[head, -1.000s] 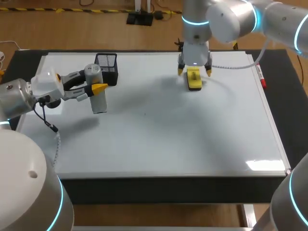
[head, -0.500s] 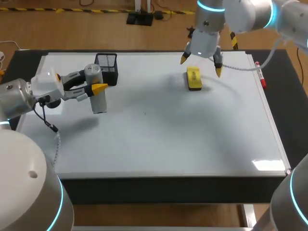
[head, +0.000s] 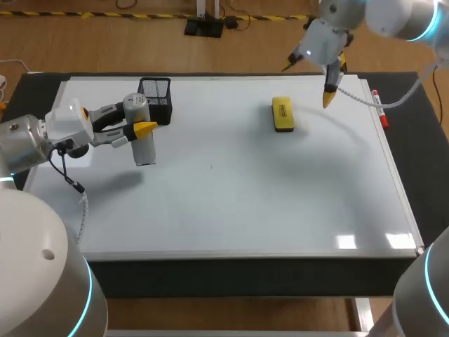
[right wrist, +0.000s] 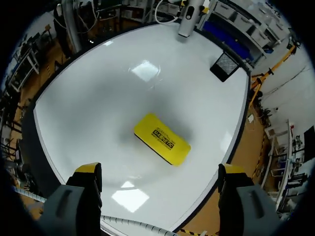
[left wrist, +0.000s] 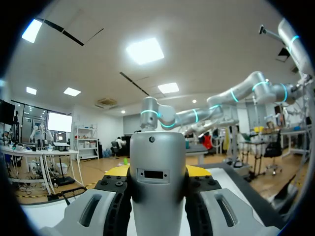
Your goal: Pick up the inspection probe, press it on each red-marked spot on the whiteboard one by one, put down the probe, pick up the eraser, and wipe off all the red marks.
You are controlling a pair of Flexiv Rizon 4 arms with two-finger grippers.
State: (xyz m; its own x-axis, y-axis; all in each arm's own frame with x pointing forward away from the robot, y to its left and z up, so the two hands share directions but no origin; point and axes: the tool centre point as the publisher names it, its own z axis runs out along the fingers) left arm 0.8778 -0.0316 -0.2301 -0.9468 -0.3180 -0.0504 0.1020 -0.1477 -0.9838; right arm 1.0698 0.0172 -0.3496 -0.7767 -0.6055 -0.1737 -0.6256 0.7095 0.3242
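**Probe held, eraser lying free**

The left hand [head: 140, 130] grips the probe [head: 144, 149] upright over the whiteboard [head: 245, 203], just beside the mesh basket [head: 156, 95], apparently parked clear of the wiping area. The left wrist view shows both pads [left wrist: 117, 196] clamped on the probe's barrel. The eraser [head: 283, 114] lies flat on the board's far side, untouched. The right hand [head: 309, 83] hangs above it, and its wrist view shows the fingers [right wrist: 87, 173] spread and empty. No red marks show, so wiping looks finished.

The left arm is reaching in from its side, its left gripper [head: 140, 130] clamping the probe [head: 144, 149] between both fingers. The right gripper [head: 309, 81] is hovering high, tilted, fingers spread wide.
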